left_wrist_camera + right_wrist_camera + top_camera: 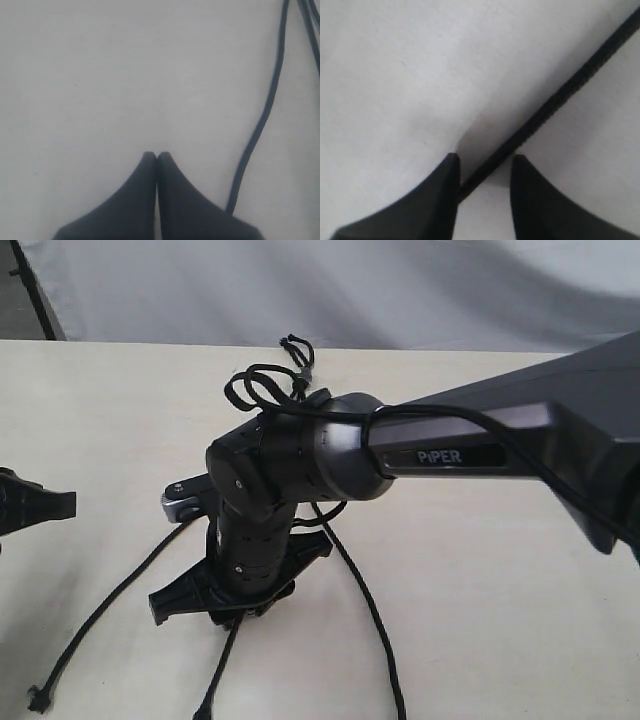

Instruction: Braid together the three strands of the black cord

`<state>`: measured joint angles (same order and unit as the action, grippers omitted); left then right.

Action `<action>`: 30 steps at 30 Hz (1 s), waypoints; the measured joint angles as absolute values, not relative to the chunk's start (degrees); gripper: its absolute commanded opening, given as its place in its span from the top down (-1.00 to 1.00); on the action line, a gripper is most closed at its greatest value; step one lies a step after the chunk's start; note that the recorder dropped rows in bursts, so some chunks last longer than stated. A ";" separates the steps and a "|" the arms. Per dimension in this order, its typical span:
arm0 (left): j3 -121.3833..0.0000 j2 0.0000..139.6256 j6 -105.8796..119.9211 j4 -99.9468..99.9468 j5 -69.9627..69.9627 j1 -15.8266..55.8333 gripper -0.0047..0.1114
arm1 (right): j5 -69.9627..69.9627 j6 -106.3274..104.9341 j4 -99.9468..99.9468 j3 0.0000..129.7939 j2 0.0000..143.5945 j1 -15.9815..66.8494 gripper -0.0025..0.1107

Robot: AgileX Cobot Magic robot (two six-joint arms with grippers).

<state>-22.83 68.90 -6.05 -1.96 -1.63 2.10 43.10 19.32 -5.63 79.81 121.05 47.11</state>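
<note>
Centre of the exterior view: right gripper (pixel 482 165) points down at the table (pixel 500 640), fingers spread. One strand (pixel 555 100) runs through the gap close against one finger, not pinched. Left gripper (pixel 157 156) sits at the left edge, fingers pressed together on nothing. Black cord knot (pixel 300 365) is upper centre, and the three strands (pixel 366 602) fan toward the bottom edge.

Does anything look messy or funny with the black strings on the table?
Nothing is broken or spilled. The three strands just lie spread apart on the table, not woven yet, and the loops by the knot look bunched. One strand runs between the right gripper's parted jaws.
</note>
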 measured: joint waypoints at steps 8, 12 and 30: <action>-22.83 68.90 -6.16 -1.96 -1.63 2.10 0.92 | 47.27 15.82 -3.62 82.07 121.27 47.00 0.96; -22.80 68.90 -6.50 -1.96 -1.63 2.10 0.92 | 56.81 14.16 2.66 87.24 117.86 47.00 0.96; -22.20 68.90 -6.87 -1.96 -1.82 2.10 0.92 | 63.37 22.52 25.60 77.43 98.27 20.96 0.96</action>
<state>-22.20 68.90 -6.87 -1.96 -1.82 2.10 63.37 22.52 25.60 77.43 98.27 20.96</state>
